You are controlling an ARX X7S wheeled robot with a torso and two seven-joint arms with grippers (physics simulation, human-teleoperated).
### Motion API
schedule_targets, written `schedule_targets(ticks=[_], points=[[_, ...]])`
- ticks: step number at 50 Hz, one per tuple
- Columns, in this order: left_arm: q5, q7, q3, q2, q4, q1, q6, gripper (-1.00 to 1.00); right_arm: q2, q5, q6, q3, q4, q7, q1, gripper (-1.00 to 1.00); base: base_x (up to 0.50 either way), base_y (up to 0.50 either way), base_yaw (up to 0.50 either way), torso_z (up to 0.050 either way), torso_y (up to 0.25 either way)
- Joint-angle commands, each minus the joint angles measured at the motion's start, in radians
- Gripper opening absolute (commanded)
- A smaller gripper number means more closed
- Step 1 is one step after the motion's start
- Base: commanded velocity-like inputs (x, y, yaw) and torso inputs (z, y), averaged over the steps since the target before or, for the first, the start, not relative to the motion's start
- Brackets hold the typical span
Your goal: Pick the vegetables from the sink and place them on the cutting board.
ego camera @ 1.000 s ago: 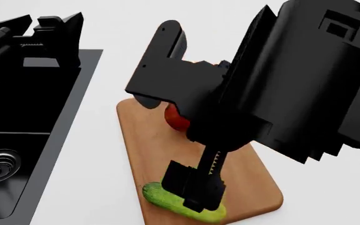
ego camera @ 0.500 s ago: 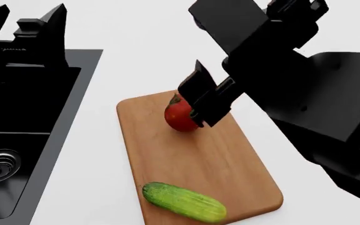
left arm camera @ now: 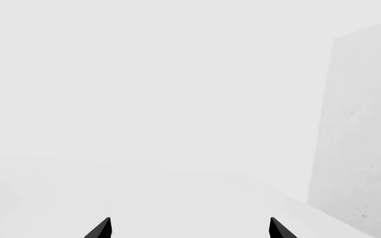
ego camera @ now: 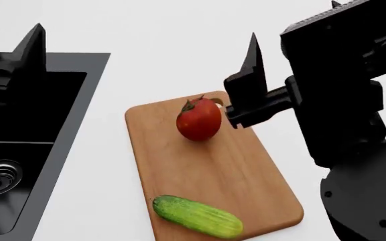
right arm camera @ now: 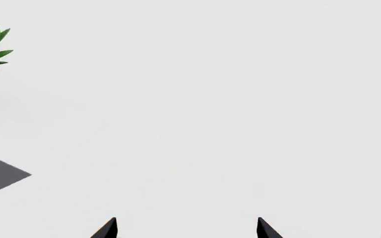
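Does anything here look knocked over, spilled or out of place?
Nothing stands out. The tomato and the cucumber both lie on the cutting board, apart from each other, beside the sink. The cucumber sits close to the board's near edge, but nothing looks spilled or damaged.

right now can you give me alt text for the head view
A red tomato and a green cucumber lie apart on a wooden cutting board on a white counter. The black sink sits left; the right gripper hovers by the tomato.
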Motion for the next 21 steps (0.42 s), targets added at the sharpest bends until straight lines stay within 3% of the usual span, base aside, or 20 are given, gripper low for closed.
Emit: schedule_targets(ticks=[1, 7, 12, 21], points=[[0.079, 0.05, -0.008, -0.002, 0.077, 0.082, 0.113, 1.0, 0.04, -0.074, -0.136, 0.021, -0.082, 0.096, -0.116, 1.0, 0.0, 0.0, 0.0, 0.0, 0.0], [0.129, 0.045, -0.01, -0.017, 0.17, 0.128, 0.158, 1.0, 0.099, -0.175, -0.27, 0.019, -0.157, 0.156, -0.237, 1.0, 0.0, 0.0, 0.0, 0.0, 0.0], [0.211, 0.084, 0.017, 0.001, 0.164, 0.19, 0.234, 1.0, 0.103, -0.28, -0.429, -0.005, -0.08, 0.144, -0.368, 1.0, 0.0, 0.0, 0.0, 0.0, 0.0], [0.229, 0.122, 0.0, 0.011, 0.133, 0.253, 0.308, 1.0, 0.099, -0.33, -0.474, -0.014, -0.104, 0.175, -0.414, 1.0, 0.0, 0.0, 0.0, 0.0, 0.0]])
